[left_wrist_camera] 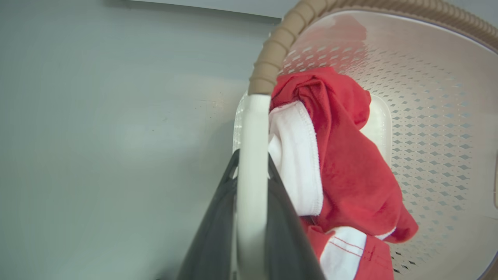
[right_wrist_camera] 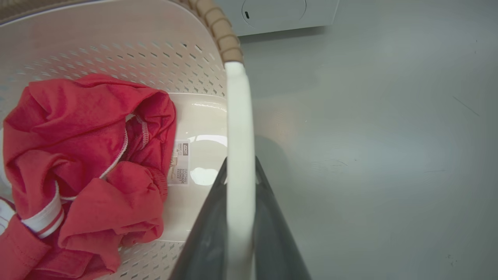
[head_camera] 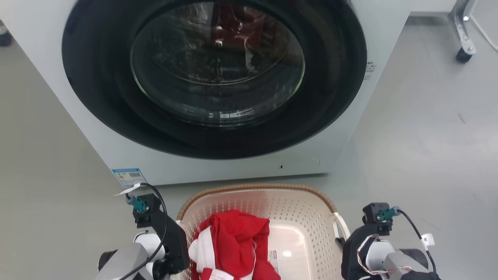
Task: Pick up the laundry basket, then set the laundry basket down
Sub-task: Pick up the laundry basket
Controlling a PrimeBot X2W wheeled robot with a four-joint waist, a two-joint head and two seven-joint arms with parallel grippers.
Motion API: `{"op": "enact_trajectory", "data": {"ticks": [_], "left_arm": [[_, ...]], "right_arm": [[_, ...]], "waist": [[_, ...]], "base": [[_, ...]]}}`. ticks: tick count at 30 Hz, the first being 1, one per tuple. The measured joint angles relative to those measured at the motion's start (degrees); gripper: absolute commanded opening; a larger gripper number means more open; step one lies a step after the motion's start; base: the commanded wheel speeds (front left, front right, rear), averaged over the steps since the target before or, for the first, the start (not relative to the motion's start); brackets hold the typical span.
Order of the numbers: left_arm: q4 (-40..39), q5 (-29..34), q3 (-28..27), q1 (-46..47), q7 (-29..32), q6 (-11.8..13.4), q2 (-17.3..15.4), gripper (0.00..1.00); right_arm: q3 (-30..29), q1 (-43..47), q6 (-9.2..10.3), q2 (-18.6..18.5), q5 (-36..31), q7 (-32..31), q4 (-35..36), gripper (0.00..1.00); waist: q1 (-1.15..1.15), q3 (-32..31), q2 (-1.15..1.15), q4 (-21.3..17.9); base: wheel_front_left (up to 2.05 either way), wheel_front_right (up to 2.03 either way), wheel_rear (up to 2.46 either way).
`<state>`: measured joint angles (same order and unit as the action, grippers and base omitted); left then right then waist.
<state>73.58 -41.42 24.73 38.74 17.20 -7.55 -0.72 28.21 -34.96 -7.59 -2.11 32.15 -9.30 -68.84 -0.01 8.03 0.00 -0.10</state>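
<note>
The laundry basket [head_camera: 303, 217], cream-white and perforated with a brown woven-look rim [head_camera: 256, 187], stands low in the head view in front of the washer. A red and white garment [head_camera: 233, 241] lies inside it, beside a label sticker [right_wrist_camera: 179, 163] on the smooth bottom. My left gripper [left_wrist_camera: 252, 161] is shut on the basket's white left handle [left_wrist_camera: 253, 128], one dark finger on each side. My right gripper [right_wrist_camera: 240, 165] is shut the same way on the white right handle [right_wrist_camera: 238, 109]. Whether the basket touches the floor I cannot tell.
The white washer [head_camera: 116, 155] with its big dark round door [head_camera: 218, 77] rises just beyond the basket. Grey floor [head_camera: 420, 155] spreads on both sides. A wheeled metal stand leg [head_camera: 463, 46] is at the far right, and a dark caster [head_camera: 4, 38] at the far left.
</note>
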Motion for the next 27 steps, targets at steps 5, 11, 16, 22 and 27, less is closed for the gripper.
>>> {"op": "enact_trajectory", "data": {"ticks": [5, 11, 16, 22, 27], "left_arm": [[0.2, -0.6, 0.3, -1.7, 1.4, 0.0, 0.0, 0.00], [0.2, -1.6, 0.5, -3.9, 2.9, 0.0, -0.1, 0.00], [0.3, -2.2, 0.5, -5.4, 3.5, 0.0, -0.2, 0.00], [0.3, -2.5, 0.8, -6.2, 3.9, 0.1, -0.2, 0.00], [0.4, -2.9, 1.3, -6.4, 4.4, 0.1, -0.3, 0.00]], "right_arm": [[1.1, 1.6, 0.01, 0.0, 1.2, -1.6, 0.1, 0.00], [2.1, 3.2, 0.01, 0.0, 2.5, -3.8, -0.1, 0.00], [3.1, 4.2, 0.01, 0.0, 3.8, -5.0, 0.0, 0.00], [3.7, 4.6, 0.02, 0.0, 5.1, -6.3, 0.1, 0.00], [4.0, 5.2, 0.02, 0.0, 6.3, -6.9, 0.2, 0.00]], "waist": [[0.00, -2.8, 0.00, -0.1], [0.00, -5.5, 0.00, -0.1], [0.01, -7.1, 0.00, -0.2], [0.01, -8.0, 0.00, -0.3], [0.01, -8.4, 0.00, -0.4]], "base": [[0.00, 0.00, 0.00], [0.00, 0.00, 0.00], [0.00, 0.00, 0.00], [0.00, 0.00, 0.00], [0.00, 0.00, 0.00]]}}
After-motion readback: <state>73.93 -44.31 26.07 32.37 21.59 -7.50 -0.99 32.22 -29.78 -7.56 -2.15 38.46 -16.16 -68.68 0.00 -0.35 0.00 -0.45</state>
